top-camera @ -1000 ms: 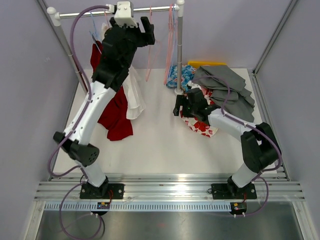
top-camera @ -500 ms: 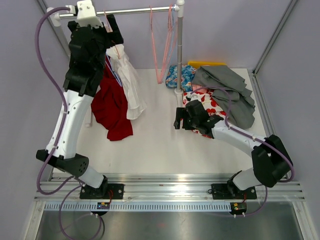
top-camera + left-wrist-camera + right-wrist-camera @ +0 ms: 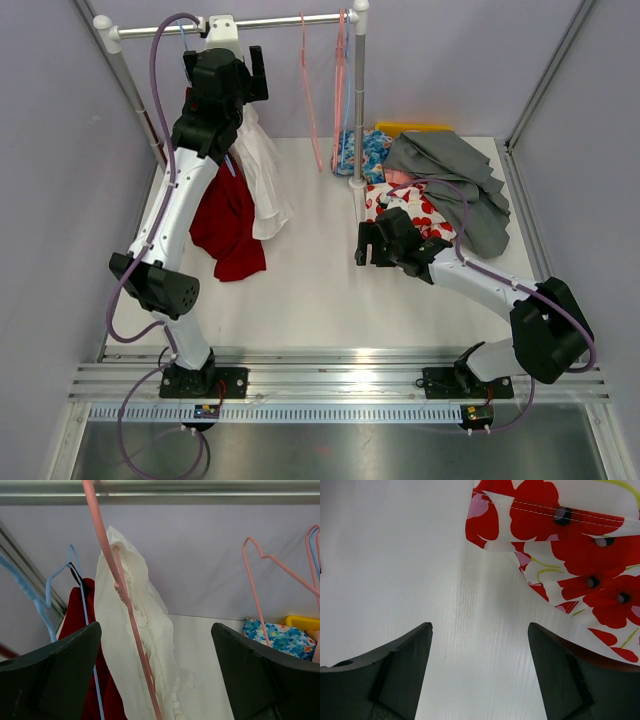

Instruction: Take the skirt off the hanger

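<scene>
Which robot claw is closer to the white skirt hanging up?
The left. The left claw is up by the rail, facing the white skirt on its pink hanger. The right claw is low over the table beside the red-flowered cloth.

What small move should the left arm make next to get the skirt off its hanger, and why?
Probably ease the left gripper forward and close on the white garment just below the pink hanger. The jaws stand open, and the cloth hangs between them untouched, on its hanger at the rail.
</scene>
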Robot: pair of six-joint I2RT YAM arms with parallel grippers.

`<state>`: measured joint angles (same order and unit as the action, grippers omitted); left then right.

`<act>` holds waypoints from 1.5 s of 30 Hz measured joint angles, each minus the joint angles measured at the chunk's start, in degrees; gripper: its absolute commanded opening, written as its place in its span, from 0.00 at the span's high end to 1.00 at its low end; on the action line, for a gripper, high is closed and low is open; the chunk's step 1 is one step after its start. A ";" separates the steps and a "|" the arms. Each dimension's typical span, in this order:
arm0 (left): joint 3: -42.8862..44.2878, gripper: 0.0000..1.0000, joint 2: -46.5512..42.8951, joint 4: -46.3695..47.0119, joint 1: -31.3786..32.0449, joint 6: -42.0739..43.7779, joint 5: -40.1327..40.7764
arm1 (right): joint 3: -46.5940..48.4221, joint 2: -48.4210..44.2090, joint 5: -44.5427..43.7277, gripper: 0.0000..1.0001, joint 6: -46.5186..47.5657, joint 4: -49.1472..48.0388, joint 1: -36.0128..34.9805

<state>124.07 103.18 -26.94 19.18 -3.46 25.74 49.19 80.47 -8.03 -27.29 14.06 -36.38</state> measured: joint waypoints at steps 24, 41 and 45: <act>1.11 1.00 4.44 -1.60 -3.54 -5.01 -1.51 | -0.83 0.15 -1.16 0.16 0.61 0.00 0.00; 8.81 1.00 -3.76 -9.79 2.95 -6.21 -3.28 | 30.71 -4.68 -12.55 0.16 5.03 14.27 -21.40; 8.20 1.00 -7.63 -10.69 5.55 -7.37 -2.56 | 45.09 0.44 -16.98 0.15 4.98 16.24 -32.50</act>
<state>132.27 95.55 -37.63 24.73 -10.83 23.18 94.28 80.90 -25.02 -22.31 30.30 -68.88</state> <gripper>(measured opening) 0.025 0.845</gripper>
